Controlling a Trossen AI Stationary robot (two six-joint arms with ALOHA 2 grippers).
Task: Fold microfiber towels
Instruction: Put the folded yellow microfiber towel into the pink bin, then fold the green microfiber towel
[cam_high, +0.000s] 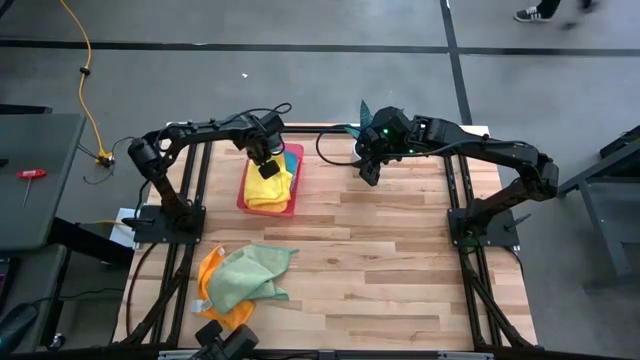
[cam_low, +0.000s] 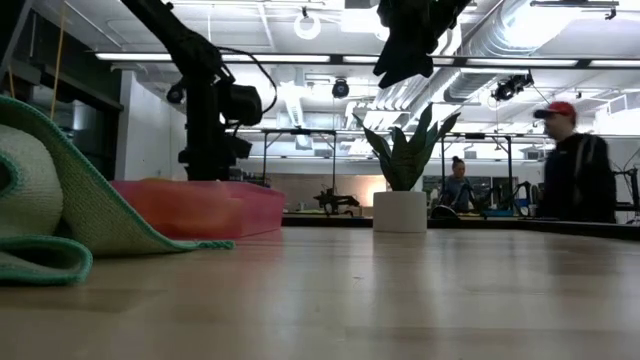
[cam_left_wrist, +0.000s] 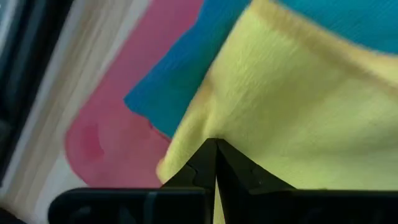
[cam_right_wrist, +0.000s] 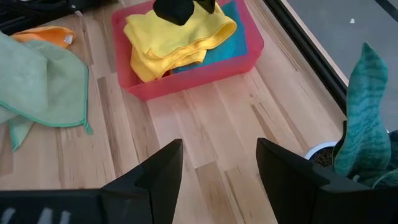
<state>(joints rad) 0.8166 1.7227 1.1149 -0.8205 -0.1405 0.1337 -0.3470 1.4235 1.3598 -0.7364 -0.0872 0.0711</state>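
A pink tray (cam_high: 243, 196) at the table's far left holds a heap of yellow towels (cam_high: 270, 190) lying on a teal towel (cam_high: 293, 158). My left gripper (cam_high: 266, 166) points down into the tray and is shut, empty, just above the top yellow towel (cam_left_wrist: 292, 106). My right gripper (cam_right_wrist: 217, 163) hangs open above the far middle of the table, with nothing between its fingers. A light green towel (cam_high: 250, 275) lies crumpled on an orange one (cam_high: 210, 292) near the front left edge. My left gripper has no towel between its two fingertips (cam_left_wrist: 202, 163). The fingertips are above a spot (cam_left_wrist: 208, 127) close to the edge that borders the teal towel (cam_left_wrist: 180, 74). The fingers come from above, pointing down. The towel lies in the tray; one layer or several, I cannot tell.
A potted plant (cam_right_wrist: 367, 106) in a white pot stands at the far edge beside my right gripper. Bare wood (cam_high: 400, 260) fills the table's middle and right. A person (cam_low: 575, 165) in a red cap stands in the room beyond the table.
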